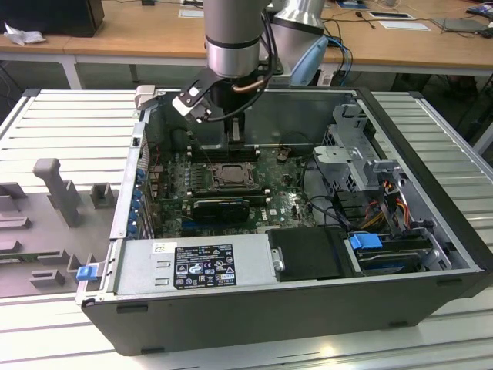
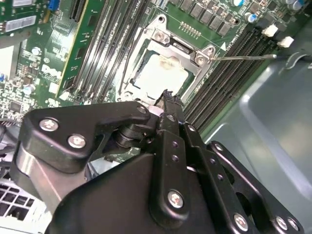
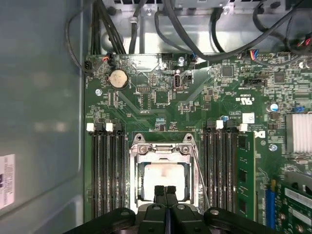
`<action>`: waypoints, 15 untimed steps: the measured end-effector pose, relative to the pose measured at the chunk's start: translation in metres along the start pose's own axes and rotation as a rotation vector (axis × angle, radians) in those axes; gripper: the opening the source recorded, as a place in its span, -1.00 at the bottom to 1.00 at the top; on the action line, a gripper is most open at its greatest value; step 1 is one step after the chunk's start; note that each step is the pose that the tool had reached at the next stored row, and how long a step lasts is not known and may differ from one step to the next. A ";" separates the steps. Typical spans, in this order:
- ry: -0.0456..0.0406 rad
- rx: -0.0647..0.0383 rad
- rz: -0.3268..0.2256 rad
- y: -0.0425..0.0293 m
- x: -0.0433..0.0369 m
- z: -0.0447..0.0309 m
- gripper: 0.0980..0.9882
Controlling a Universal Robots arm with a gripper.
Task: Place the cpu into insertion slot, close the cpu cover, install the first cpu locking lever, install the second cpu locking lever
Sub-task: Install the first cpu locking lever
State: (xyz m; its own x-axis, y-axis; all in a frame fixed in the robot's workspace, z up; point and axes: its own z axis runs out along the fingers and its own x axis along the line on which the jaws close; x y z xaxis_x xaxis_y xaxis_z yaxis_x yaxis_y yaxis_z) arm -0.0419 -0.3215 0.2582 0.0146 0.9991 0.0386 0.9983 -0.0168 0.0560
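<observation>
1. open room straight above the insertion slot (image 3: 161, 178).
2. low memory slots (image 3: 105, 170) flank it on both sides.
3. an unlatched locking lever (image 2: 243, 57) juts across one bank.
4. the case wall (image 3: 44, 122) closes one side; cables (image 3: 109, 27) crowd the board's far end.

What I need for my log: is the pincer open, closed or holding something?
Pincer: closed, holding nothing visible, tips by the pale silvery-grey square chip.

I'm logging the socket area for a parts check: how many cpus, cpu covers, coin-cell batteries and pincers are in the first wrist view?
cpu: 1
cpu cover: 1
coin-cell battery: 1
pincer: 1
Total: 4
</observation>
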 end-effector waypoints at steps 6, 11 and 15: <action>-0.0066 0.000 -0.010 0.0010 0.0008 -0.0190 -0.98; 0.0028 0.006 -0.181 0.0010 0.0007 -0.0189 -0.98; 0.0075 0.011 -0.264 0.0011 0.0007 -0.0187 -0.98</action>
State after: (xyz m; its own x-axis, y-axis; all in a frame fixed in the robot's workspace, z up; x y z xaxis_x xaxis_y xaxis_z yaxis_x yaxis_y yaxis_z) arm -0.0418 -0.3215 0.2769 -0.2471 0.9685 0.0314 0.9679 0.2451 0.0547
